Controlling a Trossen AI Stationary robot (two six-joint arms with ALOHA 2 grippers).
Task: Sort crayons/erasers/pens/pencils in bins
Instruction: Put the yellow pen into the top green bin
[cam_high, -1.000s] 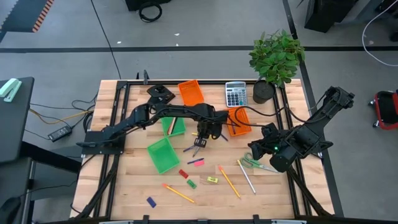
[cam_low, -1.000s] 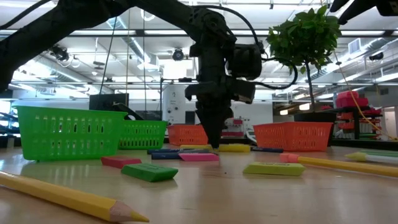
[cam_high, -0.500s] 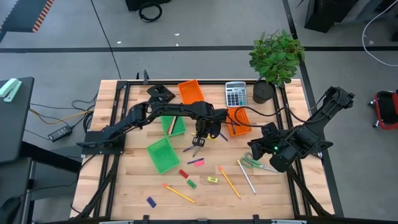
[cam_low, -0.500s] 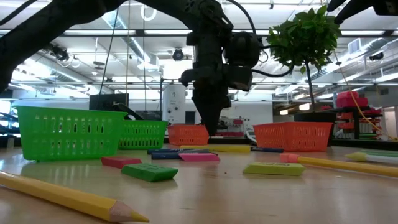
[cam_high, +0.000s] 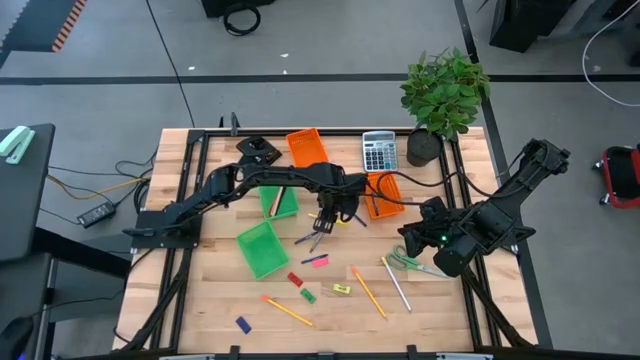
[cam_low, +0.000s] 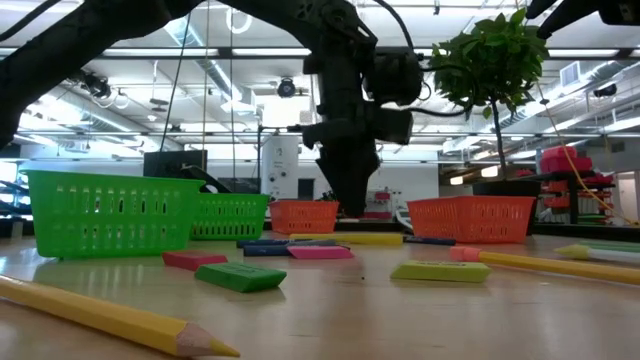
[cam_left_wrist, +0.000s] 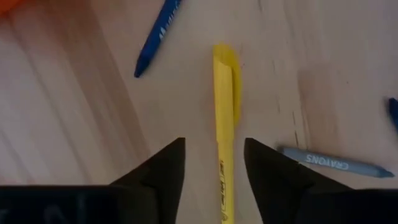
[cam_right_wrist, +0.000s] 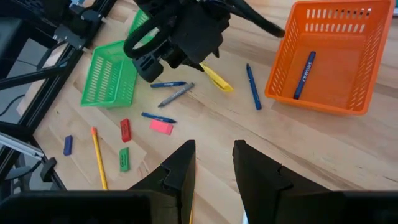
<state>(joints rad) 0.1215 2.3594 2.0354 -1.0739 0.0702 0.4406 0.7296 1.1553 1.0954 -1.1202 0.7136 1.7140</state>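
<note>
Left gripper (cam_left_wrist: 214, 163) hanging over the yellow pen (cam_left_wrist: 224, 130)

Fingers spread apart with nothing held, pen lying right between them, grey crayon (cam_left_wrist: 328, 162) just off to one side.

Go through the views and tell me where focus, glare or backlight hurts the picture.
Low view: the near pencil is soft, and the left arm is a dark silhouette against bright ceiling lights. Left wrist view: the yellow pen is slightly blurred, the left gripper black and featureless. High view: evenly lit. Right wrist view: sharp; the orange bin shows clearly.
</note>
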